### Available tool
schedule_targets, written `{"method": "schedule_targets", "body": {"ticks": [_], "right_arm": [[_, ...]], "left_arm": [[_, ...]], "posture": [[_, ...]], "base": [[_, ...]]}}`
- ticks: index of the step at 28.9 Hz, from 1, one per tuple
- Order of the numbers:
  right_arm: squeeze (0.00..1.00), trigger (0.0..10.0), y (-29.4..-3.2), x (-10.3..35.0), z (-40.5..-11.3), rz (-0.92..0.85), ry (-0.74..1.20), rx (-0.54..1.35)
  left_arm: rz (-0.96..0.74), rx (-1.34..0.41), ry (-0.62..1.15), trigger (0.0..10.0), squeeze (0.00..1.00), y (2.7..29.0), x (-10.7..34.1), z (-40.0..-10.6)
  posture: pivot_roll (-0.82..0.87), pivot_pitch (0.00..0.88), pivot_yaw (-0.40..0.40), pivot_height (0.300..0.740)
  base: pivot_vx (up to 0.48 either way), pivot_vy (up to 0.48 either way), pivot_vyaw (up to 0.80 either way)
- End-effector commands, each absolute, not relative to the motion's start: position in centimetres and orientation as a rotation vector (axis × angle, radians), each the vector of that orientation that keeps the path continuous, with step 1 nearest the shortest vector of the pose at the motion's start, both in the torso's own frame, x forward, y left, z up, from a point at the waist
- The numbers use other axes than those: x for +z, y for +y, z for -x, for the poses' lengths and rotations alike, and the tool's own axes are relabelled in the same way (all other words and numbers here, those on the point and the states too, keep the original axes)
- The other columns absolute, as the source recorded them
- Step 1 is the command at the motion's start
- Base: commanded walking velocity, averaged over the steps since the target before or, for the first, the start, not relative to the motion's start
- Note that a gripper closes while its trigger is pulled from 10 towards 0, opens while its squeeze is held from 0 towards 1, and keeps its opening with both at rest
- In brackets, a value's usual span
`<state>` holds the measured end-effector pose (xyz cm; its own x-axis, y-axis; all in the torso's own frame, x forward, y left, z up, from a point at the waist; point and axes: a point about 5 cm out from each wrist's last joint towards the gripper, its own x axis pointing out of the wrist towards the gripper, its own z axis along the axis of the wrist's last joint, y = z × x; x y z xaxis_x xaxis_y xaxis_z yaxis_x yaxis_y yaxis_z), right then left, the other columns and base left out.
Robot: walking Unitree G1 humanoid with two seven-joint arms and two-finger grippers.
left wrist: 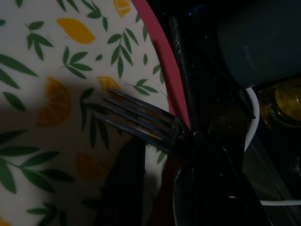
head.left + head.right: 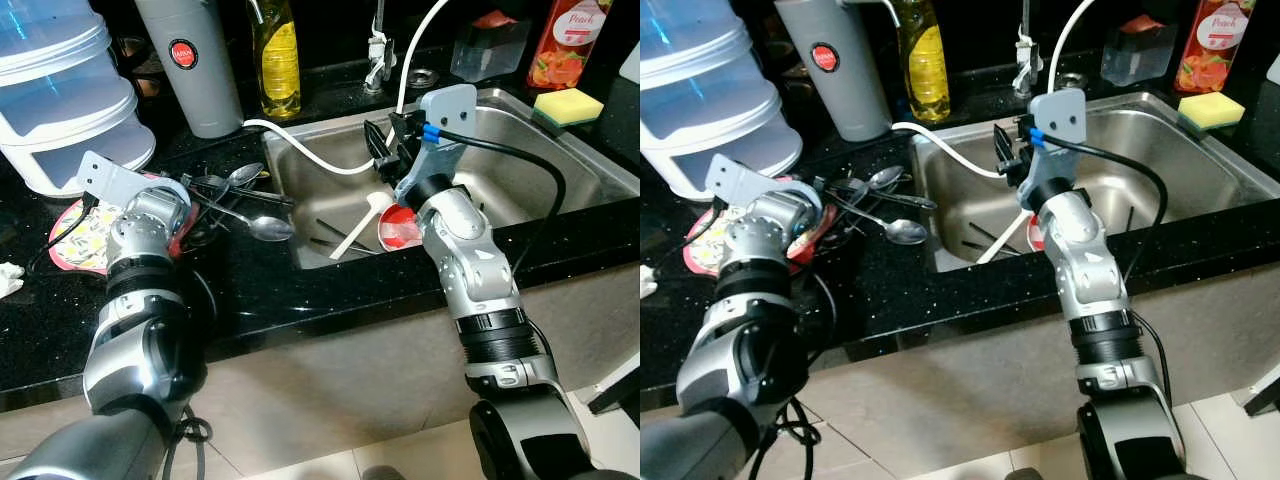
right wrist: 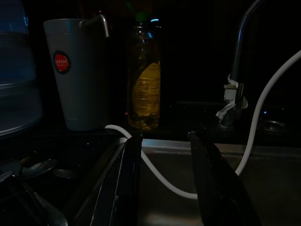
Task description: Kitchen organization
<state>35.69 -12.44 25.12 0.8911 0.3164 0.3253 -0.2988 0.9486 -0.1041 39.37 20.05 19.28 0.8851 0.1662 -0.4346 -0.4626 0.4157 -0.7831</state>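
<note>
Left gripper (image 1: 155, 188): over the plate (image 1: 42, 94), fingers open around a fork (image 1: 141, 120) at the plate's rim.
Right gripper (image 3: 164, 179): spread, above the sink basin.

The head views are evenly lit from above and sharp. The steel sink (image 2: 560, 150) shows soft glare on its walls, and the black counter (image 2: 300, 290) glints with specks. The spoons (image 2: 262, 226) catch highlights. Past the faucet (image 2: 378, 45) the background falls into black. Both wrist views are dim: a shadow crosses the plate (image 1: 42, 84), the fork (image 1: 141, 117) is slightly soft, and the bottle (image 3: 145, 89) glows faintly amber.
</note>
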Motion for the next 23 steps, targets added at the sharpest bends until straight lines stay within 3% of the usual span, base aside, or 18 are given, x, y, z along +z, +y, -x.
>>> {"method": "schedule_targets", "body": {"ticks": [1, 8, 14, 15, 16, 17, 18, 23], "right_arm": [[0.00, 10.0, -12.2, 25.1, -35.7, 0.041, -0.343, 0.325], [0.00, 10.0, -11.9, 25.2, -35.8, 0.038, -0.344, 0.336], [0.00, 10.0, -11.9, 25.2, -35.8, 0.039, -0.346, 0.342], [0.00, 10.0, -11.8, 25.3, -35.8, 0.040, -0.348, 0.345], [0.00, 10.0, -11.8, 25.3, -35.8, 0.040, -0.348, 0.345], [0.00, 10.0, -11.8, 25.3, -35.8, 0.040, -0.348, 0.345], [0.00, 10.0, -11.8, 25.3, -35.8, 0.040, -0.349, 0.346], [0.00, 10.0, -11.8, 25.3, -35.9, 0.041, -0.350, 0.350]], "left_arm": [[1.058, 0.431, 0.393, 0.0, 0.00, 20.2, 17.3, -38.8], [0.882, 0.509, 0.247, 0.0, 0.00, 21.9, 18.5, -38.1], [0.872, 0.533, 0.135, 0.0, 0.00, 23.1, 19.5, -37.7], [0.859, 0.525, 0.042, 4.4, 0.00, 23.6, 20.6, -37.4], [0.859, 0.525, 0.042, 4.4, 0.00, 23.6, 20.6, -37.4], [0.848, 0.517, -0.010, 8.7, 0.00, 23.9, 21.3, -37.3], [0.837, 0.514, -0.058, 10.0, 0.00, 24.1, 22.0, -37.1], [0.767, 0.494, -0.297, 10.0, 0.00, 25.0, 25.7, -36.1]], "posture": [[-0.15, 0.011, 0.080, 0.740], [-0.14, 0.001, 0.072, 0.740], [-0.14, 0.000, 0.069, 0.740], [-0.14, 0.000, 0.066, 0.740], [-0.14, 0.000, 0.066, 0.740], [-0.14, 0.000, 0.066, 0.740], [-0.14, 0.000, 0.065, 0.740], [-0.13, 0.000, 0.062, 0.740]], "base": [[0.000, 0.000, 0.00], [0.000, 0.000, 0.00], [0.000, 0.000, 0.00], [0.000, 0.000, 0.00], [0.000, 0.000, 0.00], [0.000, 0.000, 0.00], [0.000, 0.000, 0.00], [0.000, 0.000, 0.00]]}}
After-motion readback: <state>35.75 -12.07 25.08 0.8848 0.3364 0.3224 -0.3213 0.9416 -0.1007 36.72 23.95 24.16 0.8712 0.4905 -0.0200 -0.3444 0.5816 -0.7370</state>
